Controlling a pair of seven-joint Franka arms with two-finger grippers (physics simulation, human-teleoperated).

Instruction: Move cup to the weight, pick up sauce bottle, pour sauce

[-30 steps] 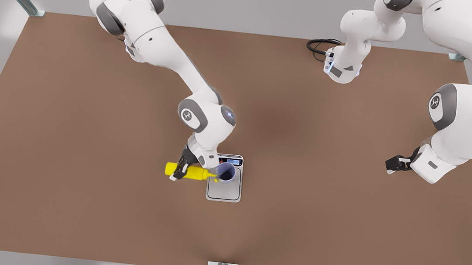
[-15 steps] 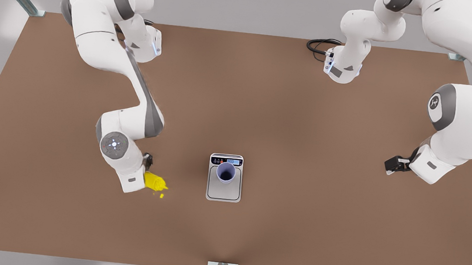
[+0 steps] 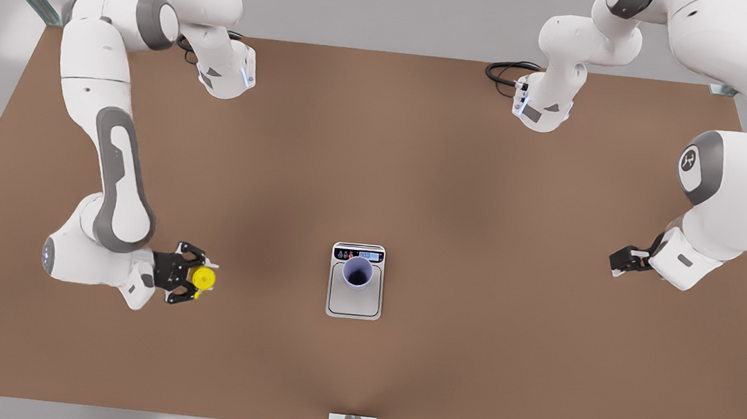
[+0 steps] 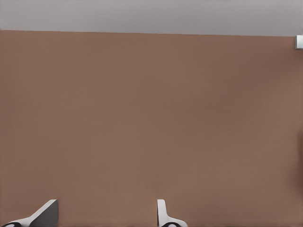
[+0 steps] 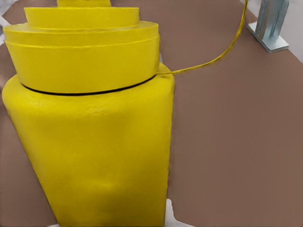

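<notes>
The right gripper (image 3: 198, 278) sits on the front view's left, low over the brown table (image 3: 485, 200), and its fingers are clamped on the bottle (image 3: 203, 278). From the front view you're looking down on the yellow cap, so the bottle reads as standing roughly upright in the grip. In the right wrist view the bottle (image 5: 92, 137) is huge and close, stepped cap on top, with a thin yellow strand (image 5: 222, 52) trailing off from under the cap across the table.

The cup (image 3: 358, 272) sits on the scale (image 3: 354, 301), in the upper half of its plate just under the display strip, which is lit. Both are mid table, well apart from the bottle, off toward the front view's right of it.

The left gripper (image 3: 621, 260) hangs on the front view's right, well away from everything, and that arm is just waiting. The left wrist view shows 2 pale fingertips (image 4: 45, 215) with a wide gap of bare table between them, so they're spread apart with nothing in them.

A black cable (image 3: 507, 73) coils at the table's far edge.
</notes>
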